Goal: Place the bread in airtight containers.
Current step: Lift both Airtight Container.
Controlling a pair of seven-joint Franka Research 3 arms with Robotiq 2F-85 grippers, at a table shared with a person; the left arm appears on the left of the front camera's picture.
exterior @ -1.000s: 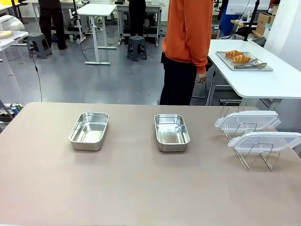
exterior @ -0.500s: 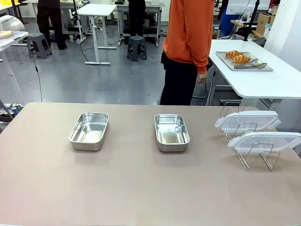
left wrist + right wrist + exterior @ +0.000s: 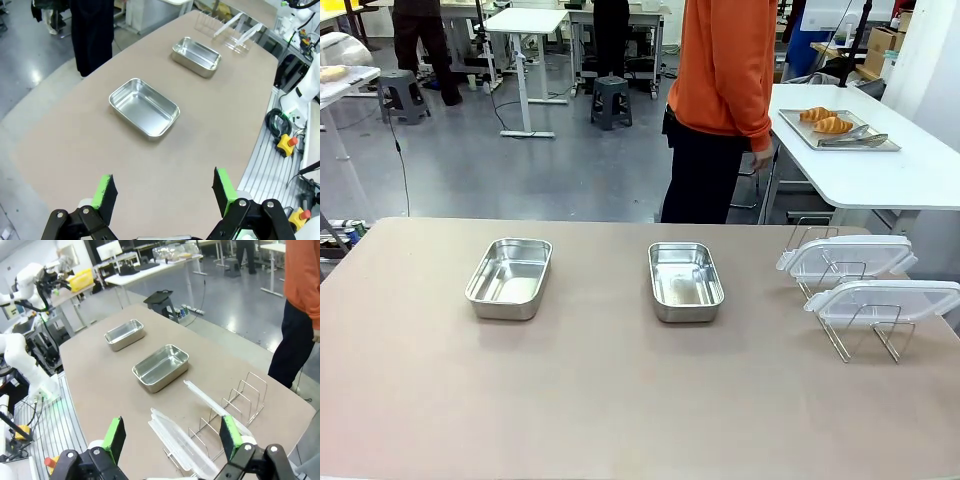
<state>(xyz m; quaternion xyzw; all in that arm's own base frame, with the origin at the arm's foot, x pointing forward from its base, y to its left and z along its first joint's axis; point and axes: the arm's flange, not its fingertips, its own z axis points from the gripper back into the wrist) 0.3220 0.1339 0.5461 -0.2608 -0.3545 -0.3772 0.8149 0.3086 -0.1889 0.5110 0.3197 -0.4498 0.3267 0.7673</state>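
Observation:
Two croissants, the bread [image 3: 826,120], lie on a flat metal tray on the white side table behind the person. Two empty steel containers sit on the brown table: the left container [image 3: 510,277] [image 3: 144,107] [image 3: 124,334] and the middle container [image 3: 685,281] [image 3: 196,56] [image 3: 161,367]. Two clear lids [image 3: 865,275] [image 3: 187,440] lean in a wire rack at the right. My left gripper [image 3: 165,192] hangs open above the table's near end, well short of the left container. My right gripper [image 3: 172,437] is open above the lids and rack.
A person in an orange top [image 3: 725,100] stands at the far edge, turned toward the side table [image 3: 880,165]. Tongs [image 3: 855,139] rest on the tray [image 3: 880,146] beside the bread. Bare tabletop [image 3: 620,400] lies between the containers and me.
The person's hand and body have shifted slightly to the right, toward the side table. The containers, lids and bread have not moved.

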